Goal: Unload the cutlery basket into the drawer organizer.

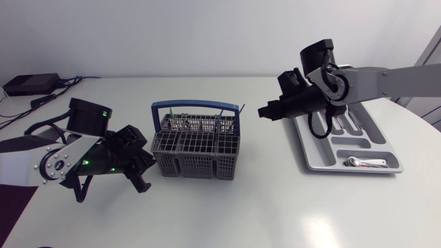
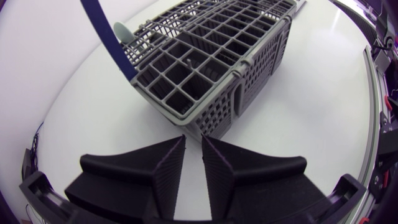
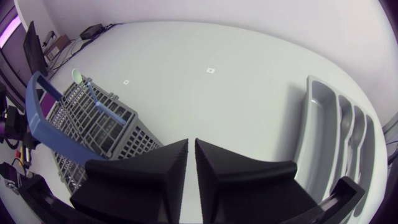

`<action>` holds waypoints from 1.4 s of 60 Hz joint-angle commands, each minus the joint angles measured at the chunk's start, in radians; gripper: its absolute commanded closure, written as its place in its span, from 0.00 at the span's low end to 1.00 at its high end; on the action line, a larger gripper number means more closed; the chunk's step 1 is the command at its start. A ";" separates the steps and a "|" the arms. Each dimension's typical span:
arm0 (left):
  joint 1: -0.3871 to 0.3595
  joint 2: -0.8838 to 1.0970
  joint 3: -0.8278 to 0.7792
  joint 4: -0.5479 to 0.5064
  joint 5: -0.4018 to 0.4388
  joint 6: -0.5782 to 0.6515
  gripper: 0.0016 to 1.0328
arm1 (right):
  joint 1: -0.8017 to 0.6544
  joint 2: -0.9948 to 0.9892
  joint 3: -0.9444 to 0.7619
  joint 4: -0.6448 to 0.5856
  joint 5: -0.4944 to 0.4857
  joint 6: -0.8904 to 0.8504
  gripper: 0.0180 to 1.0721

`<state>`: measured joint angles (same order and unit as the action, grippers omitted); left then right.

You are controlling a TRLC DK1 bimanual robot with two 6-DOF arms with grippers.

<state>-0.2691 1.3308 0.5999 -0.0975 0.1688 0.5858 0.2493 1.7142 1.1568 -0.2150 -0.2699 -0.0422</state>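
Observation:
The grey cutlery basket (image 1: 196,143) with a blue handle (image 1: 195,105) stands mid-table. A pale green spoon (image 2: 120,31) and thin utensils stick up at its far side. The grey drawer organizer (image 1: 308,150) lies to the right, with a few pieces of white cutlery (image 1: 365,162) in its front compartment. My left gripper (image 1: 142,183) hangs low, left of the basket, shut and empty, its tips (image 2: 193,139) just short of a basket corner (image 2: 205,118). My right gripper (image 1: 264,111) is raised between basket and organizer, shut on nothing (image 3: 191,143). The basket (image 3: 93,124) and the organizer (image 3: 318,134) flank it.
A black box with cables (image 1: 31,85) sits at the table's far left corner. Bare white tabletop (image 1: 227,213) stretches in front of the basket and organizer.

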 commanded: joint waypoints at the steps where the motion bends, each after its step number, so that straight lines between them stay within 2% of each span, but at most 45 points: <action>1: 0.002 0.062 -0.015 0.045 0.011 0.025 0.79 | 0.013 0.076 0.053 -0.021 -0.042 0.054 0.94; 15: 0.005 0.162 0.005 0.131 0.011 0.017 0.79 | 0.031 0.223 0.182 -0.063 -0.187 0.117 0.94; 32: 0.007 0.192 0.023 0.140 0.009 0.017 0.79 | 0.030 0.357 0.314 -0.101 -0.354 0.203 0.94; 43: 0.025 0.202 0.038 0.156 0.009 0.017 0.79 | 0.041 0.329 0.274 -0.132 -0.451 0.203 0.94; 65: 0.074 0.274 0.116 0.182 0.009 0.036 0.79 | 0.102 0.170 0.053 -0.132 -0.468 0.157 0.94; 84: 0.050 0.401 0.276 0.154 0.006 0.026 0.79 | 0.090 -0.002 -0.105 -0.221 -0.468 0.071 0.94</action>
<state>-0.2008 1.6840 0.8089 0.0593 0.1600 0.6037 0.3431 1.7679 1.1015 -0.4088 -0.7231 0.0582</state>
